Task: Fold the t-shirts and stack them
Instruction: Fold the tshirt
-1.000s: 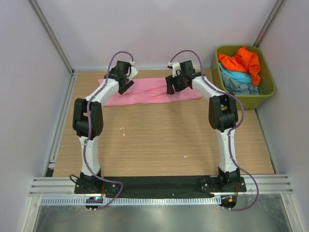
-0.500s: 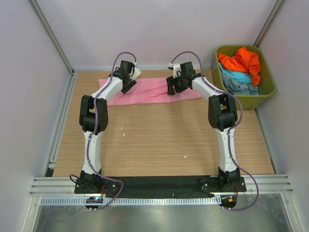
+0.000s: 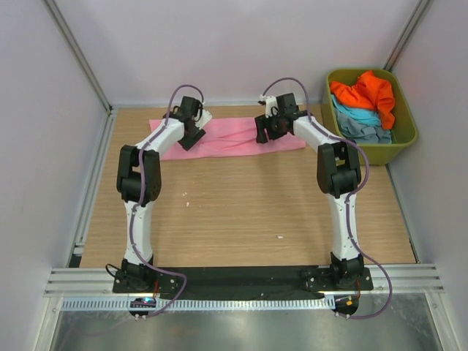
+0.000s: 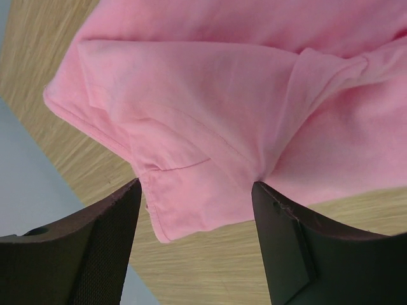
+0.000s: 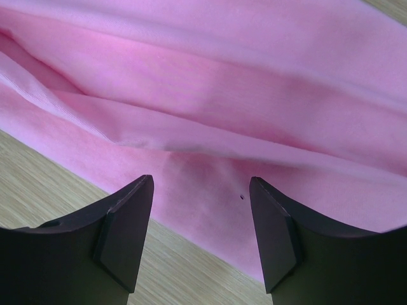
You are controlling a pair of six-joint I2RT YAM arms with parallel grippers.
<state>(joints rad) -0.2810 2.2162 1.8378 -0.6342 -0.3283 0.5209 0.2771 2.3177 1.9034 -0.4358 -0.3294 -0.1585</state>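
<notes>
Pink t-shirt (image 3: 238, 137) lies flattened into a long strip at the far edge of the table (image 3: 241, 212), its long axis running left to right. My left gripper (image 4: 197, 254) hangs over its left end, jaws wide apart and empty, with the folded near-left corner just ahead between the fingers. My right gripper (image 5: 200, 238) is over the strip's right part, jaws equally wide, gripping nothing, the near hem right below. So each arm has its own end (neither could manage alone, I reckon). Both arms reach far forward, elbows raised, wrists tipped down at the cloth. The orange tee (image 3: 365, 91), light blue tee (image 3: 357, 115) and grey-blue tee (image 3: 365, 132) wait heaped in the olive tub (image 3: 406, 140), far right.
</notes>
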